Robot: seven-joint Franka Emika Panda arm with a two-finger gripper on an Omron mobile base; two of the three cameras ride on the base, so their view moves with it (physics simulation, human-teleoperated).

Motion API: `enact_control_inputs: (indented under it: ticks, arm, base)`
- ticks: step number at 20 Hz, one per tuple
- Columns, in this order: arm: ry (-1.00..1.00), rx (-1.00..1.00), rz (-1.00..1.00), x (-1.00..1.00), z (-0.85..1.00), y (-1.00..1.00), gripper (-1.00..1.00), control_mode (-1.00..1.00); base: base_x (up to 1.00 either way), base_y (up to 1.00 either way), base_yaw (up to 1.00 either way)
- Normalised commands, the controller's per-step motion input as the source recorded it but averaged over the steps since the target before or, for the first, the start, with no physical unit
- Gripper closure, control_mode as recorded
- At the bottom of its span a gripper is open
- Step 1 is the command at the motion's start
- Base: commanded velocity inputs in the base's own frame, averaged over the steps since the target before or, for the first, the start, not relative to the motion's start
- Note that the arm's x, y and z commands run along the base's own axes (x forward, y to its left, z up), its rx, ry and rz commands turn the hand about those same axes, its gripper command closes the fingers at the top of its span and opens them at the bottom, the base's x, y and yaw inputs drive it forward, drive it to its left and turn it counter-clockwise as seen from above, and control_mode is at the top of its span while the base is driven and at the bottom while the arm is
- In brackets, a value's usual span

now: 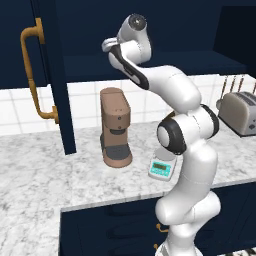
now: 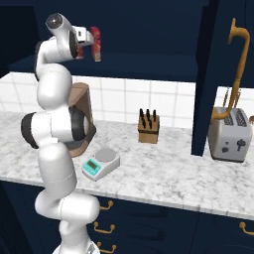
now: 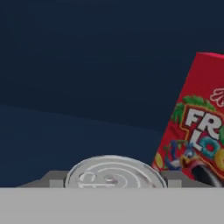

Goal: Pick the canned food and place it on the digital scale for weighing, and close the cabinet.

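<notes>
Reaching into the cabinet [image 2: 149, 30], my pincer [image 3: 114, 186], grip unclear, brackets the canned food [image 3: 114, 173] at six o'clock; next, lift out.

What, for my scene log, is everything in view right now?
canned food: one, silvery top, on the cabinet shelf
cereal box: one, red, beside the can
cabinet: one, navy, doors open, brass handles
digital scale: one, white and teal, counter front
coffee machine: one, brown, behind the scale
knife block: one, brown, by the tiles
toaster: one, silver, counter right
counter: one, white marble
drawers: navy, below the counter
arm: one, white, reaching into the cabinet
jaws: either side of the can, grip unclear
</notes>
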Motion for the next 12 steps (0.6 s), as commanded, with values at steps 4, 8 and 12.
enact_control_inputs:
  ticks: [4, 8, 12]
  arm:
    - [-0.06, 0.0, 0.0, -0.75, 0.0, 0.01, 1.0, -1.0]
    - [-0.04, 0.0, 0.0, -0.94, 0.0, 0.02, 1.0, -1.0]
    - [-0.02, 0.0, 0.0, -0.83, 0.0, 0.0, 1.0, -1.0]
  base:
    - [0.0, 0.0, 0.0]
    - [0.0, 0.0, 0.0]
    - [0.0, 0.0, 0.0]
